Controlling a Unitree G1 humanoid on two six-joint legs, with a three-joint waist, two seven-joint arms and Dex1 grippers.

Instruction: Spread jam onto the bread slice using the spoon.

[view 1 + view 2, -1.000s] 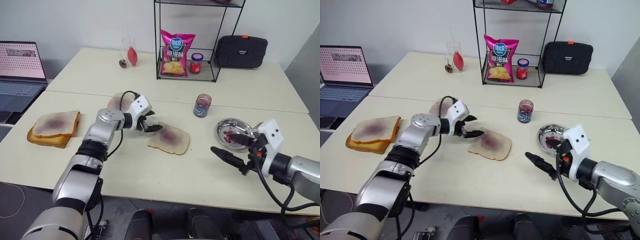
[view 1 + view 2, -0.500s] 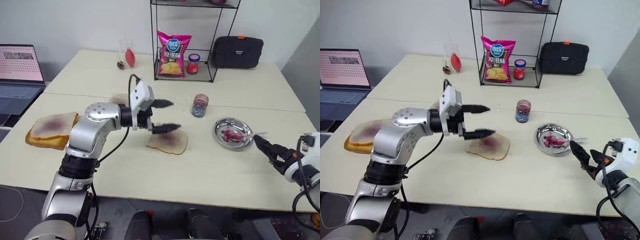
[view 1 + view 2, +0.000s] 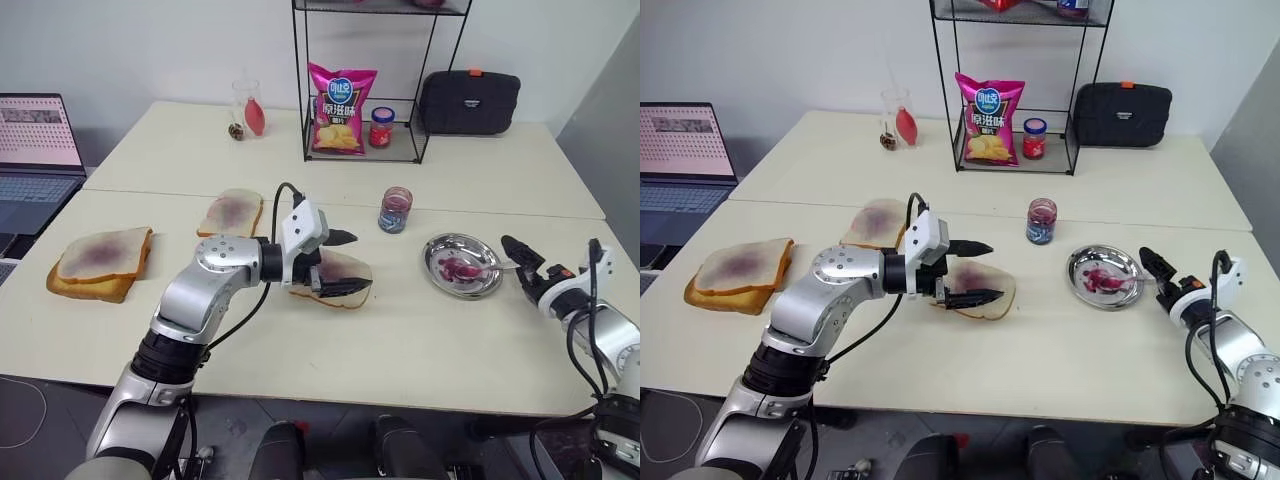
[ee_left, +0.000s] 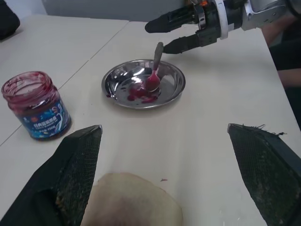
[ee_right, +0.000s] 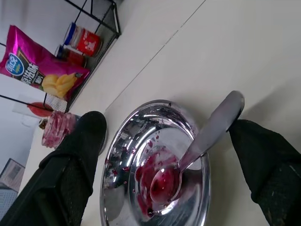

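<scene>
Spoon (image 3: 478, 269) lies in steel dish (image 3: 440, 251) at right, bowl in jam (image 3: 455, 269). Right claw (image 3: 519, 262) spread, just beside handle; left claw (image 3: 338, 262) spread over bread slice (image 3: 345, 272). Step: pickup. Next: close on handle.

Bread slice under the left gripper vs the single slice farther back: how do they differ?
The bread slice lies partly under the open fingers of the left gripper; the farther single slice lies in the open, behind the left arm. The bread slice's purple stain looks darker; the farther one's is fainter. Both are single white slices lying flat on the table, stained in the middle.
</scene>
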